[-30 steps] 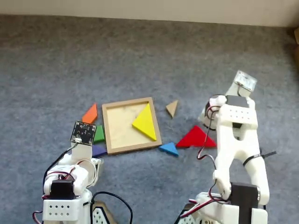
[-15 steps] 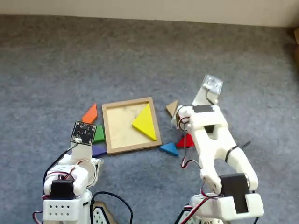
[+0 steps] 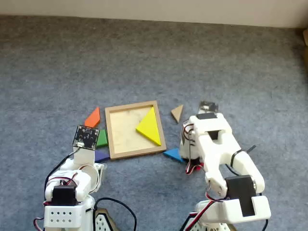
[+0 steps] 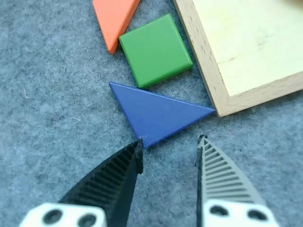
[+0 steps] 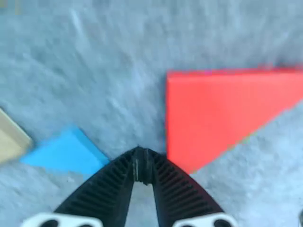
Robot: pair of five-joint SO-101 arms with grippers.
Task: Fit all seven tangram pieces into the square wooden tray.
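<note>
The square wooden tray [image 3: 111,139] lies on the carpet with a yellow triangle [image 3: 150,126] inside it. An orange parallelogram [image 3: 93,116], a green square [image 3: 102,137] and a dark blue triangle [image 3: 102,155] lie along its left side. My left gripper [image 4: 170,142] is open, its tips just short of the dark blue triangle [image 4: 158,113]. My right gripper [image 5: 142,163] is shut on nothing, low over the carpet between the red triangle [image 5: 222,111] and the light blue triangle [image 5: 64,151]. In the high view the right arm covers the red piece.
A tan triangle [image 3: 177,112] lies past the tray's right side, and the light blue triangle [image 3: 173,153] lies near its lower right corner. The tray's corner [image 5: 9,137] is close to the right gripper. Bare grey carpet spreads all around.
The right arm has swung left and dropped low, now covering the red triangle in the high view. The left arm and all pieces but the red triangle have stayed put.
</note>
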